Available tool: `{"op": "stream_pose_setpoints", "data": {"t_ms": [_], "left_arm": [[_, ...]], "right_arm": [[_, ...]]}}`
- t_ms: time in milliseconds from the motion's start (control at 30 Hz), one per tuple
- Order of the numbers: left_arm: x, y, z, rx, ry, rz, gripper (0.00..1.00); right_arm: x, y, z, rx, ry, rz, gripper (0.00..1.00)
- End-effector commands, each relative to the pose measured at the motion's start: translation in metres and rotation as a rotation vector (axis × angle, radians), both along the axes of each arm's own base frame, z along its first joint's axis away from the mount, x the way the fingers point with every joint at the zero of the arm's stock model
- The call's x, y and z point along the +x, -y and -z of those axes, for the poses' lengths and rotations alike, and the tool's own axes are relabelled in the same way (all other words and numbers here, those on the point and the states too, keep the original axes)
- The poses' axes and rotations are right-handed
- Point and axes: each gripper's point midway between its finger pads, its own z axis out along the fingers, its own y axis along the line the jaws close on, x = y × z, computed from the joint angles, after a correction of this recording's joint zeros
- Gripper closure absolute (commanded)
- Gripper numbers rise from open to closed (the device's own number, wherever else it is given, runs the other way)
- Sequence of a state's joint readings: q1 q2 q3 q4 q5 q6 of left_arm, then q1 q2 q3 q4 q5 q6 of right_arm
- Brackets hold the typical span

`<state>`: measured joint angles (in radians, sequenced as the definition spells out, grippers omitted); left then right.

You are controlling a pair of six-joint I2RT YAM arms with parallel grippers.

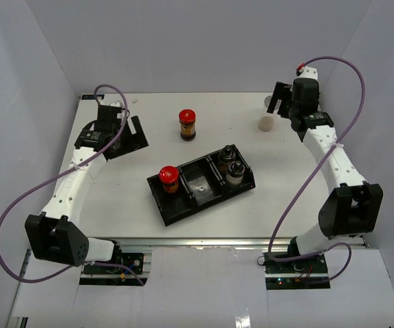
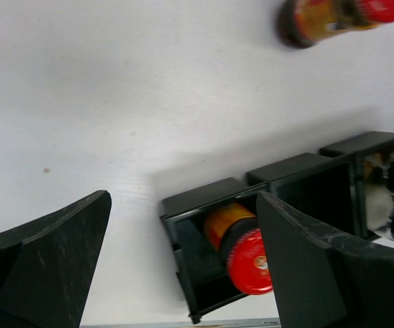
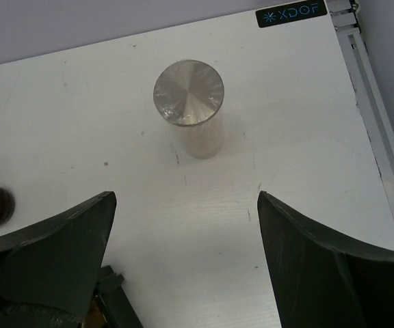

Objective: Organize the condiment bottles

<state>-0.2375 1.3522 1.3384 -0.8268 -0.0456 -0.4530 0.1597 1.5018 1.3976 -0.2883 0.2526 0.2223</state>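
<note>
A black three-compartment tray lies mid-table. One red-lidded jar stands in its left compartment, and it also shows in the left wrist view. Two black-capped shakers stand in its right compartment. The other red-lidded jar stands on the table behind the tray. The silver-lidded cream jar stands at the back right, ahead of the fingers in the right wrist view. My left gripper is open and holds nothing, left of the tray. My right gripper is open just in front of the silver-lidded jar.
The table's back and right edges run close to the right gripper, with a metal rail along the right side. White walls enclose the table on three sides. A corner of the tray lies by the right gripper's left finger.
</note>
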Motion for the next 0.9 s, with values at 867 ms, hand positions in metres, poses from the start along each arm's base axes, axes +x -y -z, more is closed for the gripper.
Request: {"op": "stream_pose_setpoints", "data": {"t_ms": [867], "left_arm": [[-0.032,-0.025,0.018,-0.185,0.06,0.018,0.02]], "right_arm": [[0.132,0.004,0.068,-0.127,-0.081,-0.046,0.1]]}}
